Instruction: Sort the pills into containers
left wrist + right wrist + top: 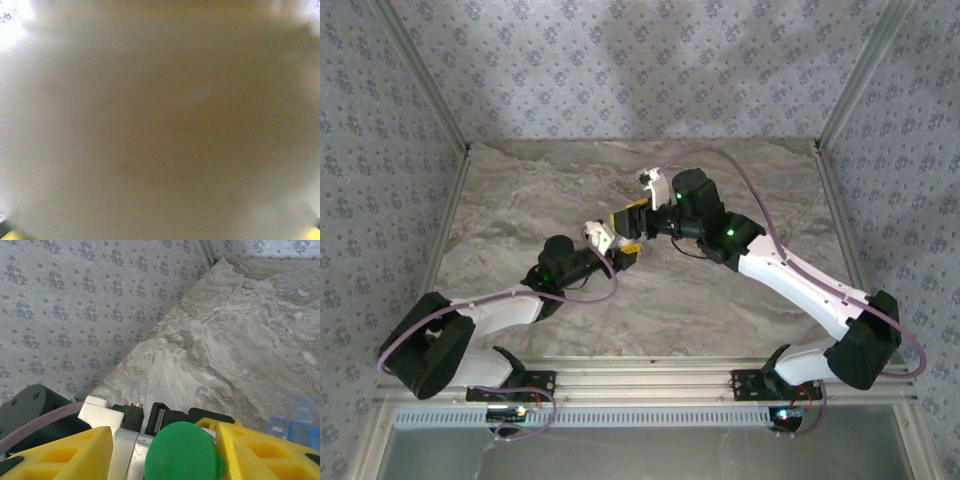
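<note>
My two grippers meet above the middle of the table. The right gripper (165,440) has its yellow fingers (260,450) open around the round green cap (182,452) of a pill bottle. In the top view it (632,218) comes in from the right. The left gripper (623,252) reaches in from the left and holds the bottle's body. That body is a blurred amber-brown surface (160,125) right against the left wrist lens, with yellow fingertips (10,234) at the bottom corners. The pills are hidden.
A blue translucent compartment box (292,427) lies on the marble table (520,200) at the lower right of the right wrist view. Patterned walls (640,70) close in the back and both sides. The left gripper's white block (102,412) sits close behind the cap.
</note>
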Available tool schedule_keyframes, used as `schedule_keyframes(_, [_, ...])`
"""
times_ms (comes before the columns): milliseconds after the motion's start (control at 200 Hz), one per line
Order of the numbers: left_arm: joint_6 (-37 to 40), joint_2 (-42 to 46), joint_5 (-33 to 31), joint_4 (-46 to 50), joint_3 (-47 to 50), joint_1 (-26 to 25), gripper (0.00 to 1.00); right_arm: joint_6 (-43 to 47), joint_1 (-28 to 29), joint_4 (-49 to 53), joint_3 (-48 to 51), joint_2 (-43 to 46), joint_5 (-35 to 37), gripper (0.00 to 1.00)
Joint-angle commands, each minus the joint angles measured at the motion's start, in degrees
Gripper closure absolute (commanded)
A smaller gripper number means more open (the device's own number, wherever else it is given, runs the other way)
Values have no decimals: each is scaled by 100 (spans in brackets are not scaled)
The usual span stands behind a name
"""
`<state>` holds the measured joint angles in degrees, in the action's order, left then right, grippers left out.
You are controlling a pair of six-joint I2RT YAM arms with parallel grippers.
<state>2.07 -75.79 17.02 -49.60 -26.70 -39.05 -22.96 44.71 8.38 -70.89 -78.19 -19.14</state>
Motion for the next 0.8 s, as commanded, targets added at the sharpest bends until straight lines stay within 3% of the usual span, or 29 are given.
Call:
schedule_keyframes(0, [31,-144,-115,245,-257,-73,100,447,304,399,-337,213,-83,44])
schedule_keyframes(90, [43,-137,-111,280,-275,-96,100,661,306,822,-421,209,386,47])
schedule_keyframes(180, [70,-120,-102,349,-306,-110,100,719,267,1011,-426,206,491,57])
schedule_keyframes(305, [86,-138,-120,418,-345,-117,100,721,267,1083,-412,177,446,61])
schedule_keyframes(580, [84,-180,-200,593,-433,-136,100,885,254,1396,-356,213,1158,70])
schedule_keyframes(795, [84,-271,-277,735,-524,-137,100,703,191,1081,-240,388,622,70])
